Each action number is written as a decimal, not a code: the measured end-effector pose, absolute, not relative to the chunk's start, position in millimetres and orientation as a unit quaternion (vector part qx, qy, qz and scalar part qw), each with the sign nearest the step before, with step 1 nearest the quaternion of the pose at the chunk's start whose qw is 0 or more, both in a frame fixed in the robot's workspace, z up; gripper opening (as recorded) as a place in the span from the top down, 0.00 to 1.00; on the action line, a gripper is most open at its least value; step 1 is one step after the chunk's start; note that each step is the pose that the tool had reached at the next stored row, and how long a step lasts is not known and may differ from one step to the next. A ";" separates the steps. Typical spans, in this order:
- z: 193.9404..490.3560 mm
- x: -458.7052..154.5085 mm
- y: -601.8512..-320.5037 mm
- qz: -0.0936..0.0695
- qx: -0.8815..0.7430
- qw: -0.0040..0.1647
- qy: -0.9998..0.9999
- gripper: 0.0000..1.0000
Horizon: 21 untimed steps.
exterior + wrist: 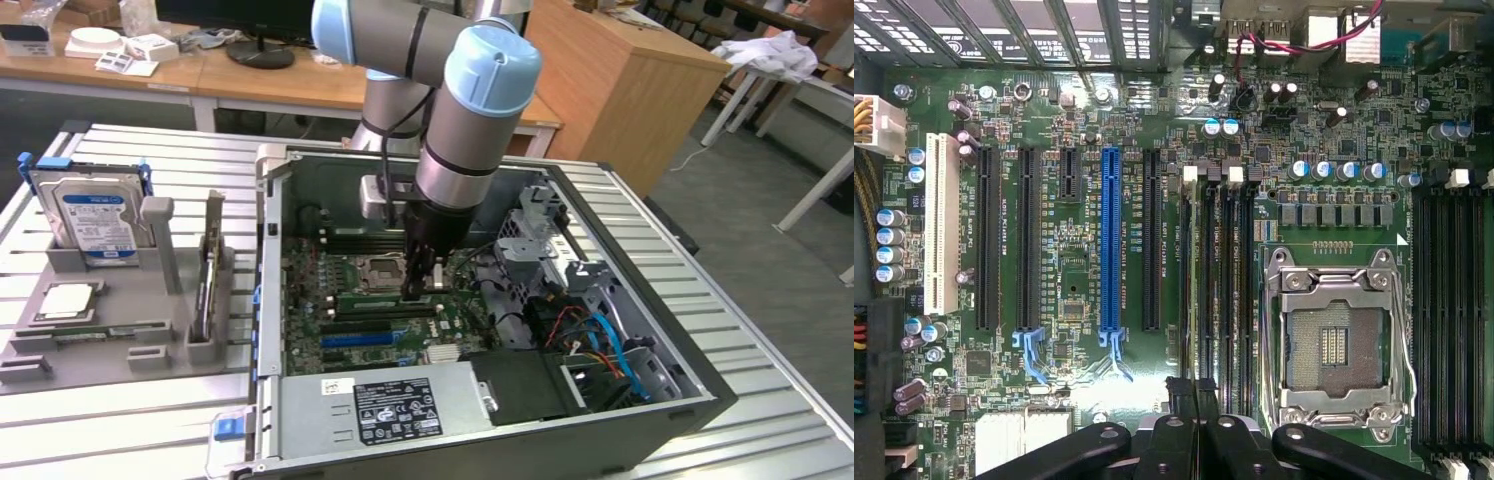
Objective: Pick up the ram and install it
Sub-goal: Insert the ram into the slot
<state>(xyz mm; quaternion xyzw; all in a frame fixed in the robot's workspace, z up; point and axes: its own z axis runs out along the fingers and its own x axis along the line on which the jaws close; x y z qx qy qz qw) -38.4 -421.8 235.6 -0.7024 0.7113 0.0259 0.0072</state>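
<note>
Exterior view: the grey robot arm's black end effector (424, 285) reaches down inside an open dark-grey computer case (534, 440) on the ribbed aluminium desk (134, 430). It hangs over the green motherboard (334, 325), just beside the square silver processor socket (384, 270).

The ram (210, 270), a long thin board, stands on edge in a memory slot inside the case, at the end effector's fingers. A silver hard drive with a blue label (94, 215) stands in a grey plastic holder outside the case, at the exterior view's left.

Wrist view: the end effector (1196, 395) is clenched, its black fingers (1176, 430) drawn together above the long black memory slots (1219, 290) next to the socket (1339, 345). Whether anything thin is pinched between them, cannot tell.
</note>
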 end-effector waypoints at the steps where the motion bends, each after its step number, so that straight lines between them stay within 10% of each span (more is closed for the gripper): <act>1: 235.6 -38.5 -421.8 0.026 -0.702 0.007 0.711 0.89; 21: 233.5 -38.6 -421.9 0.026 -0.704 0.007 0.710 0.89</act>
